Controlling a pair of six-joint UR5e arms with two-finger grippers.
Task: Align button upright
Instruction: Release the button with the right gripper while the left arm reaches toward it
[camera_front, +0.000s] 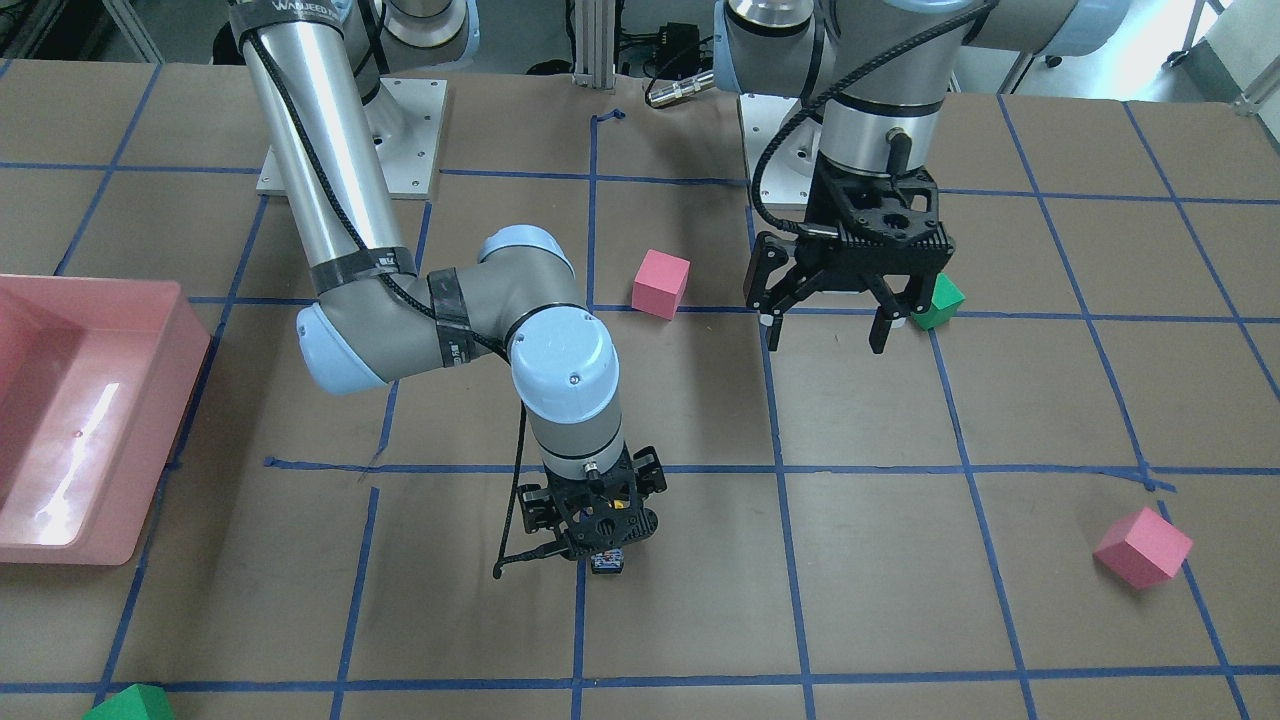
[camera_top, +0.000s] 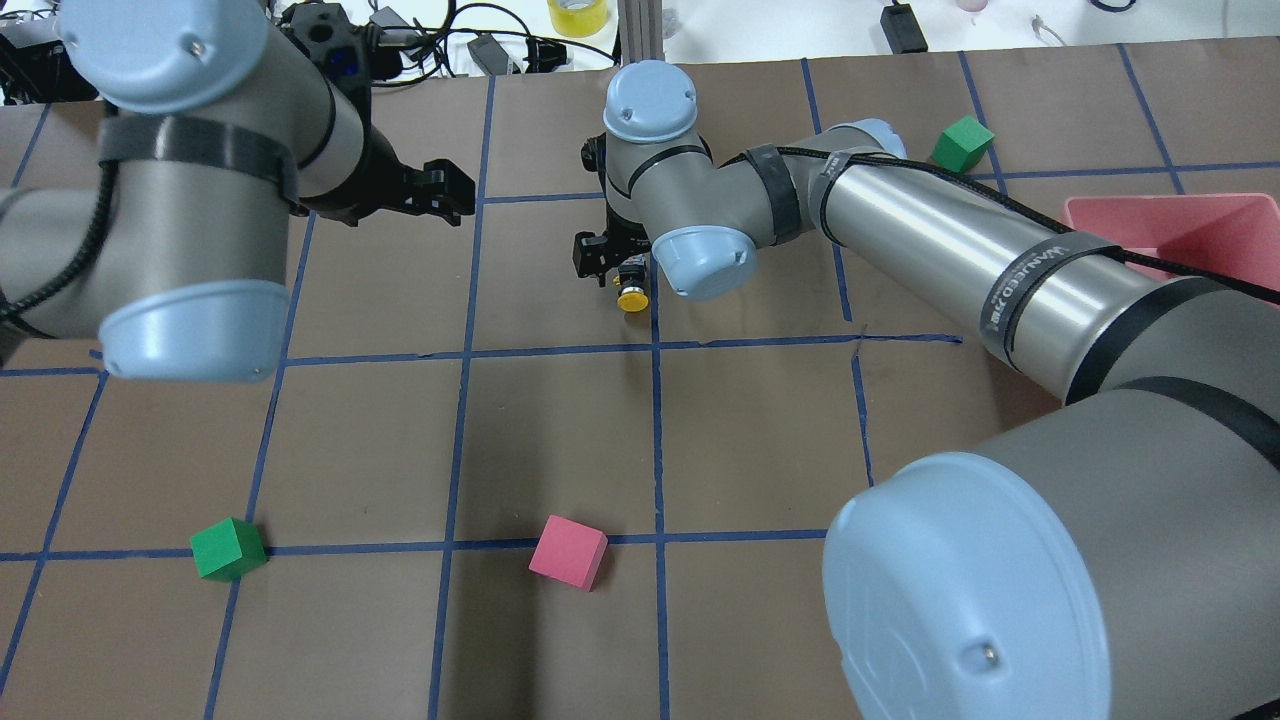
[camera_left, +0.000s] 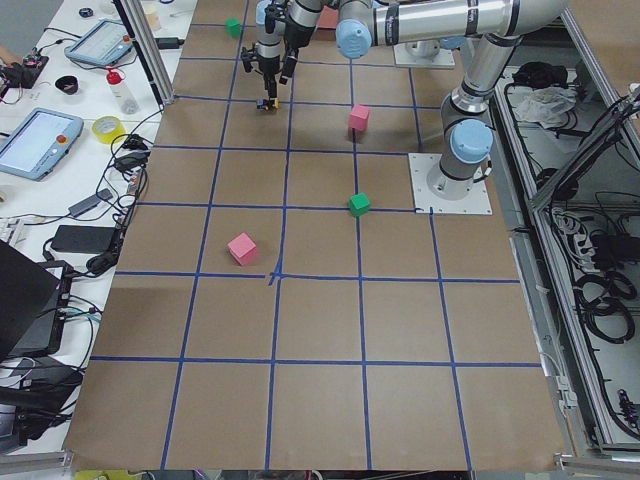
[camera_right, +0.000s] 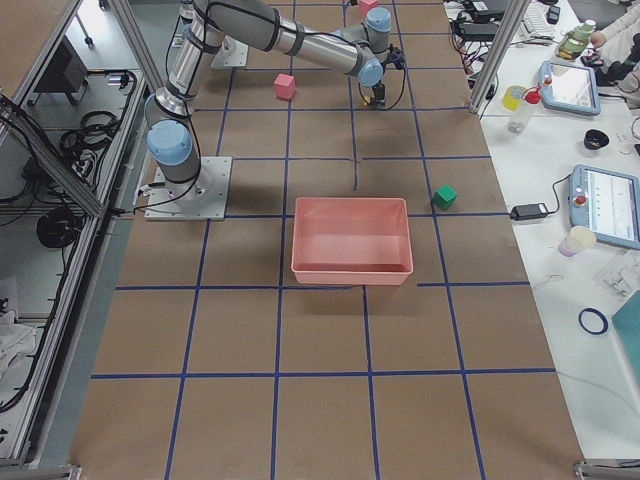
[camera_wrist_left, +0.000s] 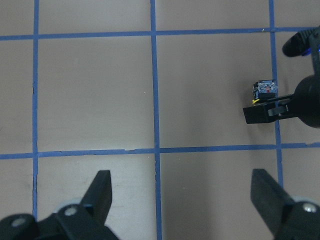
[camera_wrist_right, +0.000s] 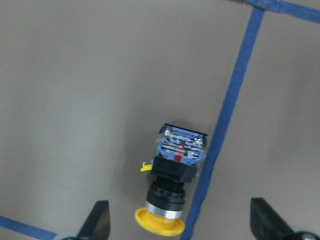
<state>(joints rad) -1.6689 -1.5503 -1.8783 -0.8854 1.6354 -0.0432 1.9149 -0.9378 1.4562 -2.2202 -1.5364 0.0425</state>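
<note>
The button (camera_wrist_right: 175, 180) lies on its side on the brown table, beside a blue tape line, with its yellow cap toward the bottom of the right wrist view. It also shows in the front view (camera_front: 607, 562) and the overhead view (camera_top: 631, 297). My right gripper (camera_wrist_right: 180, 222) is open and hangs just above the button, with one finger (camera_wrist_right: 97, 220) on each side and neither touching it. My left gripper (camera_front: 830, 325) is open and empty, well above the table; its wrist view shows the button (camera_wrist_left: 265, 89) at a distance.
A pink bin (camera_front: 150, 330) stands on the table on my right. A pink cube (camera_front: 660, 283) and a green cube (camera_front: 940, 300) lie near my left gripper. Another pink cube (camera_front: 1142, 546) and another green cube (camera_front: 130, 703) lie toward the far edge.
</note>
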